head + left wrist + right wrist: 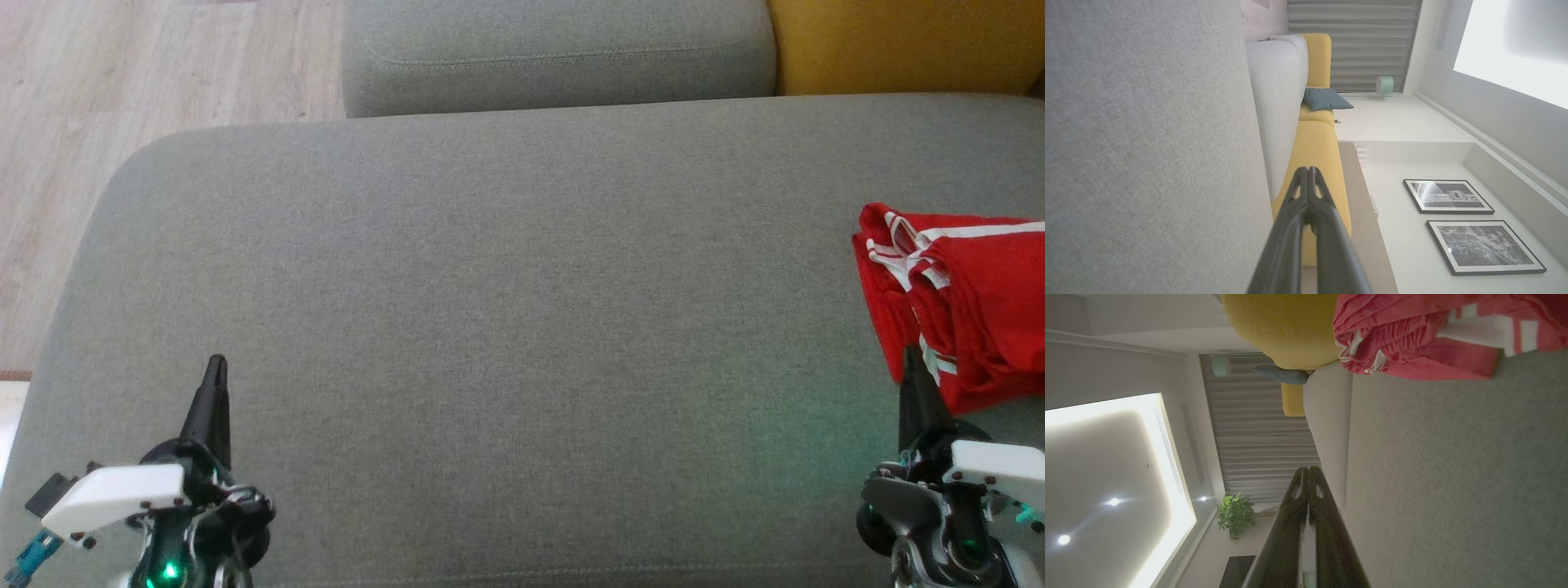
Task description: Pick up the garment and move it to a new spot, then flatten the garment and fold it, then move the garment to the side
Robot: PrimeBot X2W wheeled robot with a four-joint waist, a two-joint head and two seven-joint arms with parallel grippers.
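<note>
The garment is red cloth with white stripes, folded into a layered bundle at the right edge of the grey cushion. In the right wrist view the garment lies ahead across the top. My right gripper is shut and empty, its tip just in front of the bundle's near edge; in the wrist view its fingers press together. My left gripper is shut and empty over the cushion's near left, far from the garment; the left wrist view shows its fingers closed.
A second grey cushion stands behind, with a yellow seat to its right. Wood floor lies beyond the cushion's left edge. The wide middle of the grey cushion is bare fabric.
</note>
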